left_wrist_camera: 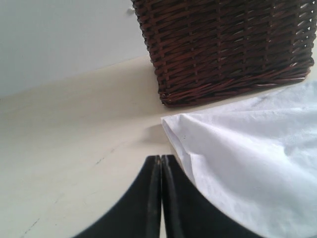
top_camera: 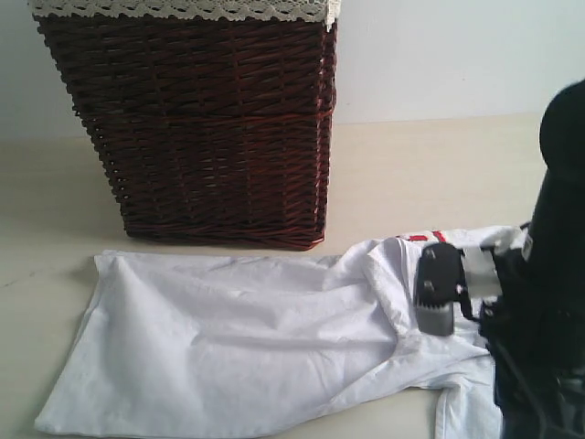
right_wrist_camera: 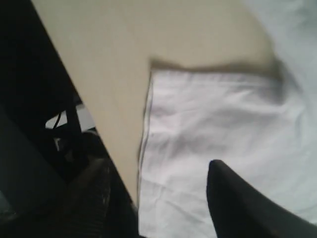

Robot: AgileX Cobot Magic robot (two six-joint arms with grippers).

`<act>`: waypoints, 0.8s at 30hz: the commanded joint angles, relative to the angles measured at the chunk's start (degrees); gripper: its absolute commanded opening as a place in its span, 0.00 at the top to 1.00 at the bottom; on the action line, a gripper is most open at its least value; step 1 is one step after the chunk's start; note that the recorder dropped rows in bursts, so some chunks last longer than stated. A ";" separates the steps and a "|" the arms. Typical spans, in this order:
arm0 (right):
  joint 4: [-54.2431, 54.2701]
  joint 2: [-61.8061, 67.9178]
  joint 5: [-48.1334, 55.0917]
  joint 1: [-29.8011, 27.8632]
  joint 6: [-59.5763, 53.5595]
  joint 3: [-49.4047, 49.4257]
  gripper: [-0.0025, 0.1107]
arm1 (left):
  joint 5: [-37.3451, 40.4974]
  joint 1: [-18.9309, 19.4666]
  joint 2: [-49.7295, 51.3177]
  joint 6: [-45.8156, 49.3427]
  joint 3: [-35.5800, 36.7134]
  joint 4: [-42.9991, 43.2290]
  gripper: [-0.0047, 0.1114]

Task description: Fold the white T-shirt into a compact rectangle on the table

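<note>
The white T-shirt (top_camera: 228,347) lies spread and rumpled on the table (top_camera: 46,201), with a bit of red lettering (top_camera: 425,237) showing at its right end. My left gripper (left_wrist_camera: 161,157) is shut with nothing in it, well above the bare table (left_wrist_camera: 74,129) just beside a corner of the T-shirt (left_wrist_camera: 257,158). My right gripper (right_wrist_camera: 157,163) is open over a flat hemmed flap of the T-shirt (right_wrist_camera: 208,119), one finger (right_wrist_camera: 233,198) over the cloth, the other past its edge. The right arm (top_camera: 548,302) stands over the shirt's right end.
A tall dark brown wicker basket (top_camera: 210,128) with cream lace trim stands on the table right behind the shirt, close to its far edge (left_wrist_camera: 223,44). The table's edge (right_wrist_camera: 84,99) runs beside the right gripper, with dark floor beyond it.
</note>
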 commanded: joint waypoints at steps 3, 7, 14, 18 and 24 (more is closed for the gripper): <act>-9.37 1.18 -8.85 -0.15 1.96 12.40 0.47 | -0.25 0.12 -0.39 -0.18 0.14 -0.19 0.94; -14.48 1.32 -18.04 -0.15 7.09 16.83 0.47 | -0.25 0.12 -0.39 -0.18 0.14 -0.19 0.94; -16.34 4.74 -24.87 -0.15 11.48 19.07 0.54 | -0.25 0.12 -0.39 -0.18 0.14 -0.19 0.94; -16.34 8.86 -27.48 -0.15 14.93 19.08 0.70 | -0.25 0.12 -0.39 -0.18 0.14 -0.19 0.94; -16.74 10.68 -27.47 -0.15 16.25 19.08 0.98 | -0.25 0.12 -0.39 -0.18 0.14 -0.19 0.94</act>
